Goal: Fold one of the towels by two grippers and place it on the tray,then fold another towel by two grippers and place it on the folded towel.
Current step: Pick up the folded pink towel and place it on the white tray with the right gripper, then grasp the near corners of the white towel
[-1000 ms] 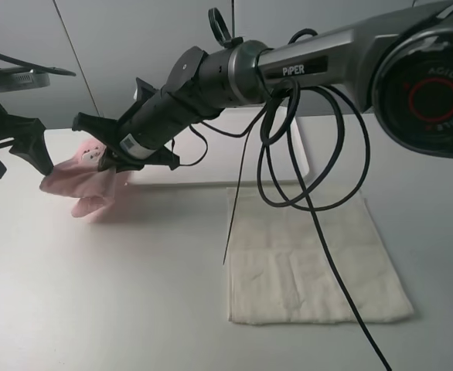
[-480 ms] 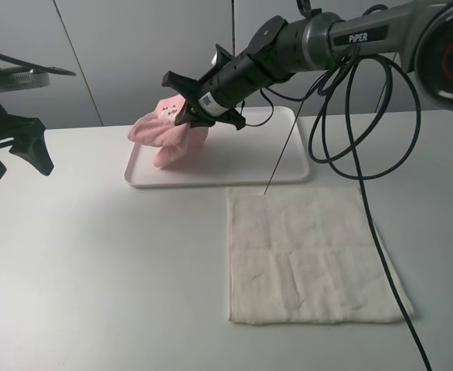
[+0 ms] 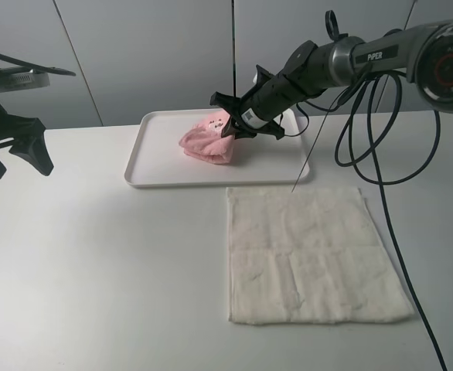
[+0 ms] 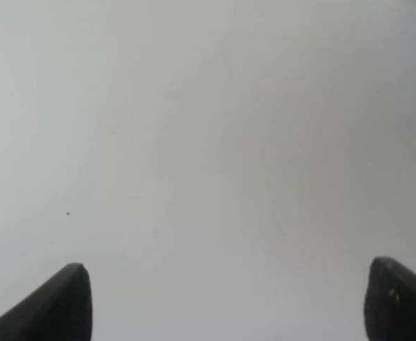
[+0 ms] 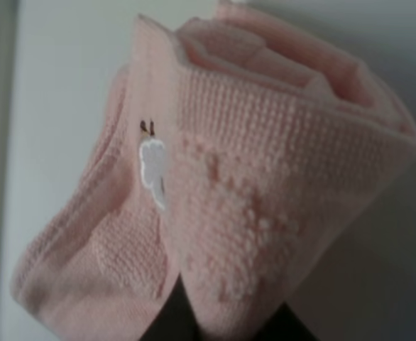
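A folded pink towel (image 3: 206,144) rests in the white tray (image 3: 151,172) at the back of the table. My right gripper (image 3: 235,124) is shut on the towel's upper edge, over the tray's middle. The right wrist view shows the bunched pink towel (image 5: 215,199) close up, with a small white embroidered patch, and the dark fingertips (image 5: 171,320) pinching its edge. A white towel (image 3: 308,255) lies flat on the table in front of the tray, right of centre. My left gripper (image 3: 14,143) hangs open and empty at the far left; its wrist view shows only bare table between two fingertips (image 4: 55,305).
The right arm's black cables (image 3: 373,154) loop to the right of the tray and the white towel. The tray's far left end holds nothing. The grey wall stands just behind the tray.
My right gripper has carried the pink towel from the table's left side rightwards into the tray and lowered it onto the tray floor. The left gripper let go of the towel earlier and has stayed still.
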